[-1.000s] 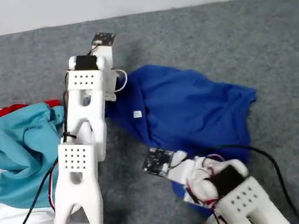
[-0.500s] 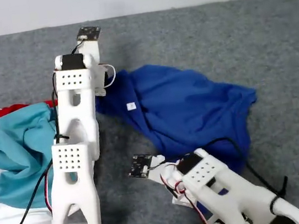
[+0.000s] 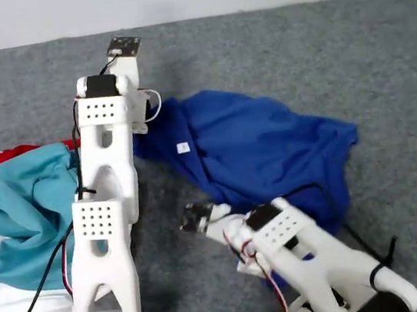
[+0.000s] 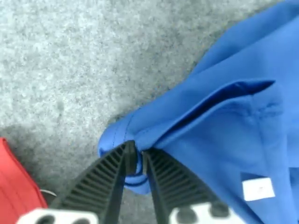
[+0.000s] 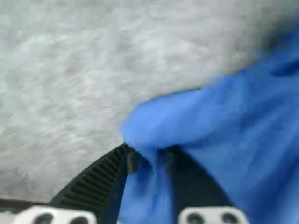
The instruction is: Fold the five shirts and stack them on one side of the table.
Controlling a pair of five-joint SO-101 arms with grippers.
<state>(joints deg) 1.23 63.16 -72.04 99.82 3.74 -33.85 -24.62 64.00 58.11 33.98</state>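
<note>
I can read no words, numbers or signs anywhere in front of me. The one label I see is a small white tag [image 3: 183, 148] on the blue shirt [image 3: 270, 155], toward the shirt's far left part. If anything is printed on it, I cannot make it out, from overhead or from my left wrist.

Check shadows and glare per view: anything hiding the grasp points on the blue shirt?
High view: even light, no glare, soft arm shadows on the grey table. Left wrist view: dark shadow under the bunched edge of the blue shirt and in one fold, yet the left gripper and its pinch read clearly. Right wrist view: cloth brightly lit, shaded where the right gripper pinches it.
</note>
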